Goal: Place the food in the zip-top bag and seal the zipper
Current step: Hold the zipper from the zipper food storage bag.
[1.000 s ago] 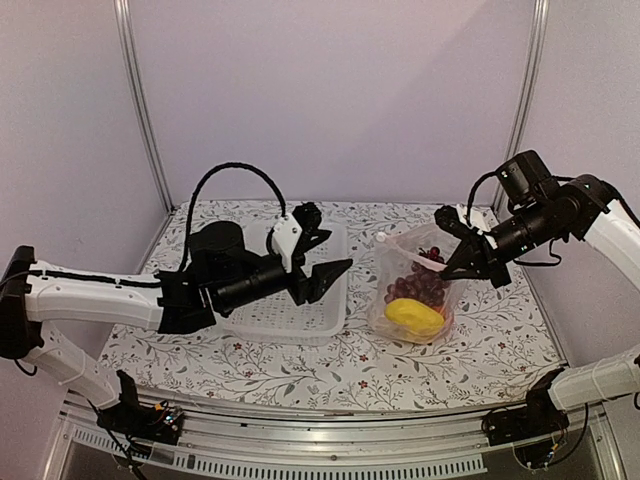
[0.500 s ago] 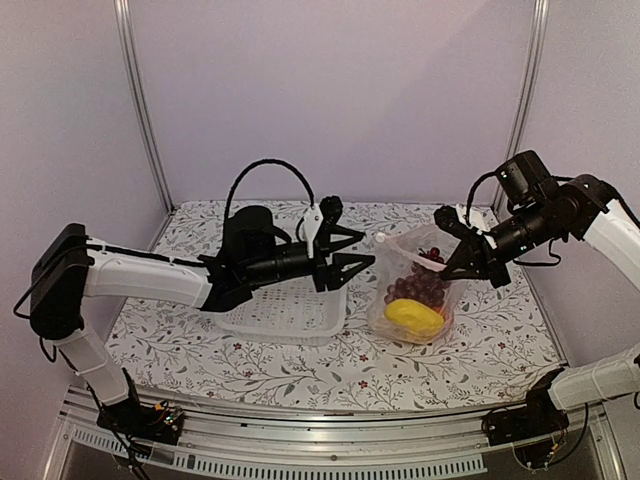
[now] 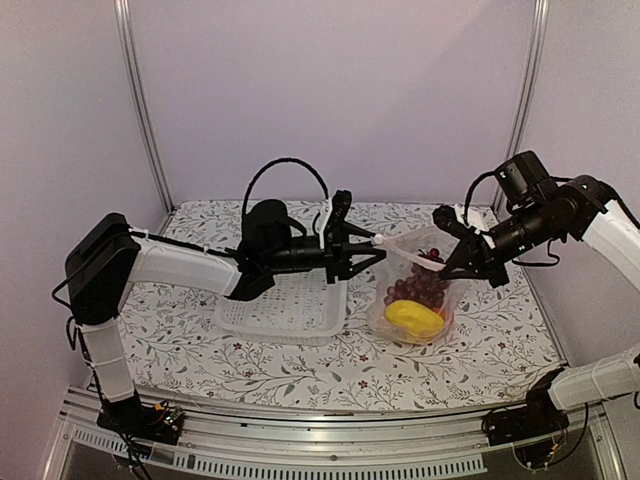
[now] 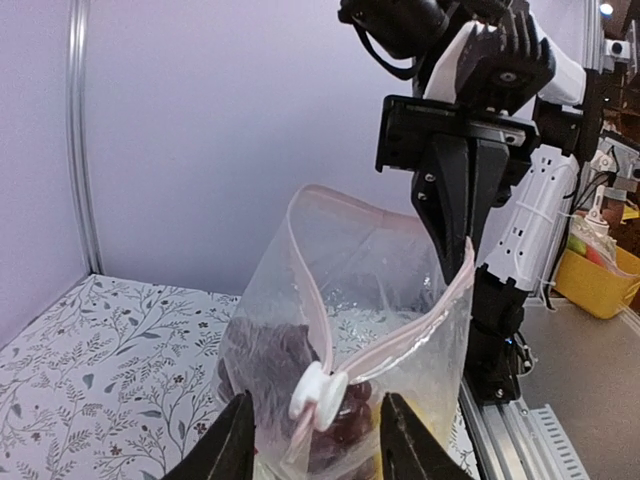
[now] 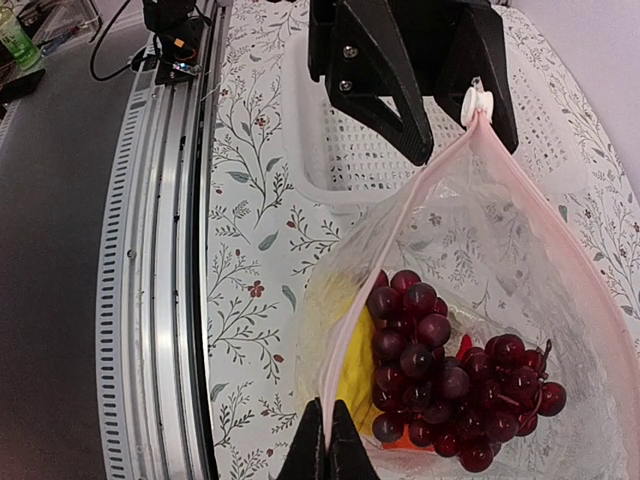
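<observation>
- Your left gripper (image 4: 317,420) now sits at the mouth of the zip-top bag (image 3: 415,295). A second ago it hung over the white basket (image 3: 280,335), and it crosses to the bag within that second.
- Its jaws also draw in during that second. They now stand at a middling gap, one on either side of the white slider (image 4: 320,388). I see no contact yet, so count it as not gripped.
- Your right gripper (image 3: 465,262) does not move in that time. It is pinched tight on the far end of the bag's mouth and holds that edge up.
- I judge that you are past filling and starting the seal. The grapes (image 5: 440,370) and a yellow piece (image 3: 413,318) lie inside the bag, but I cannot tell about the rest of the food.
- The bag stands on the table (image 3: 480,350) just to the right of the basket. Its body rests down and its mouth faces up.
- The zipper (image 4: 305,280) is the long axis to mind. It runs left to right between your two grippers and sags a little.
- The slider is at the left end, and the two strips are visibly parted behind it, so the mouth is open.
- Your pull will probably have to run along that line, toward the right gripper's pinch.
</observation>
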Motion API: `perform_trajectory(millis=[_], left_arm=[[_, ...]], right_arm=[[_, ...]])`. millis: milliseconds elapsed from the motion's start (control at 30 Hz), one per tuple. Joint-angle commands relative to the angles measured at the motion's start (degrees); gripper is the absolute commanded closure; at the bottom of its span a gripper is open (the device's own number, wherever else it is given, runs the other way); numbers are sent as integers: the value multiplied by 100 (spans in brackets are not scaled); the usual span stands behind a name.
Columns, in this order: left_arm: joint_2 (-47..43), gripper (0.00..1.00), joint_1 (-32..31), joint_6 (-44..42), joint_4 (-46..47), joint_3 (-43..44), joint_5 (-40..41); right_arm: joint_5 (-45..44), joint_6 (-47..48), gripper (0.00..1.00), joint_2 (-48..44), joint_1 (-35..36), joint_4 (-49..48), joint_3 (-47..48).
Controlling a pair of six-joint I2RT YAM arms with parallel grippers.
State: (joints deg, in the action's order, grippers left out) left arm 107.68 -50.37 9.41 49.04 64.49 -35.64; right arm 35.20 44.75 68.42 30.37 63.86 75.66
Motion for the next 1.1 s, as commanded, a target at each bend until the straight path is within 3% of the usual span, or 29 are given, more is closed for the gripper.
perform_trajectory(millis=[0,167,300,400,467,533,667,867,1067], left_arm=[[225,61,35,217,268,255,-384],[318,76,35,239,278,326,-429],[360,76,36,287,293,348,-461],[409,72,35,335,327,356,-478],[443,60,44,423,436,332,-407],[492,55,65,566,619,284,-355],[609,68,91,721,657,362,-527],[617,79,105,716,695,313,-563],[382,100,162,692,618,157,-125]], right_arm=[[-14,-80,100,46,-7,-117,-42],[-31,-104,100,82,-7,-160,-42],[-22,-157,100,108,-9,-223,-25],[-47,-190,100,134,-13,-247,-16],[-64,-203,100,136,-9,-257,-7],[-58,-205,100,130,-22,-257,0],[-74,-221,100,119,-40,-250,2],[-67,-245,100,93,-57,-287,-14],[-264,-302,100,88,-66,-386,-75]])
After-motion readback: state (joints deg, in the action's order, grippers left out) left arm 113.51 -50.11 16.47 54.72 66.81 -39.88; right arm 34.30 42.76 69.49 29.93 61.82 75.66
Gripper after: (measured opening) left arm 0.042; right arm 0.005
